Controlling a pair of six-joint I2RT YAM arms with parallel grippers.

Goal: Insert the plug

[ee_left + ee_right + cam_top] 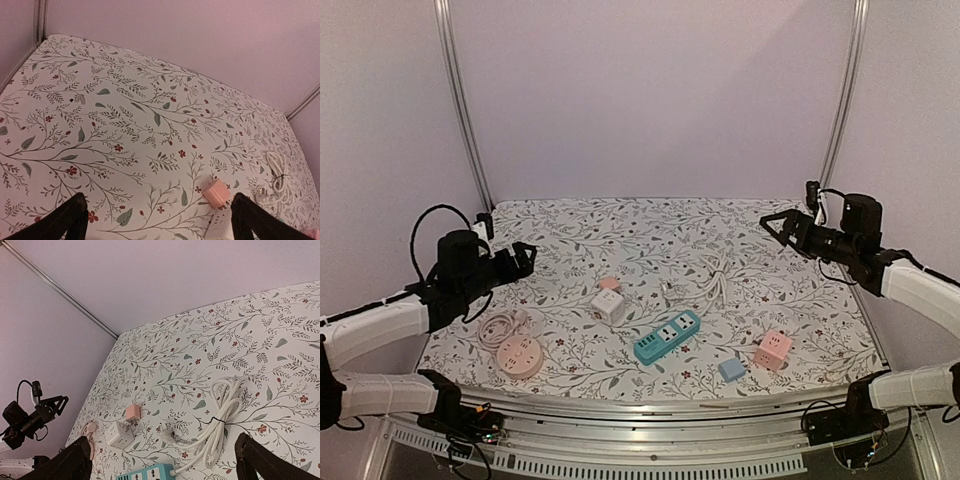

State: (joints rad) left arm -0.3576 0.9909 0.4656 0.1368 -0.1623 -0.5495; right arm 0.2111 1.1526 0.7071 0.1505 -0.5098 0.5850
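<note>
A white plug [670, 290] lies mid-table at the end of a bundled white cable [713, 277] that runs to a blue power strip [667, 336]. The plug [167, 431], cable [220, 420] and strip [150, 474] also show in the right wrist view. My left gripper [525, 258] is open and empty, raised over the table's left side. My right gripper [775, 225] is open and empty, raised over the far right. Both are well away from the plug. In the left wrist view the gripper [157, 220] is wide open, with the plug [262, 196] at the lower right.
A white cube socket [608, 306] sits beside a small pink adapter [608, 284]. A round pink socket [518, 357] with its coiled cord [498, 326] is at the front left. A pink cube socket [772, 350] and a small blue adapter [731, 369] are at the front right.
</note>
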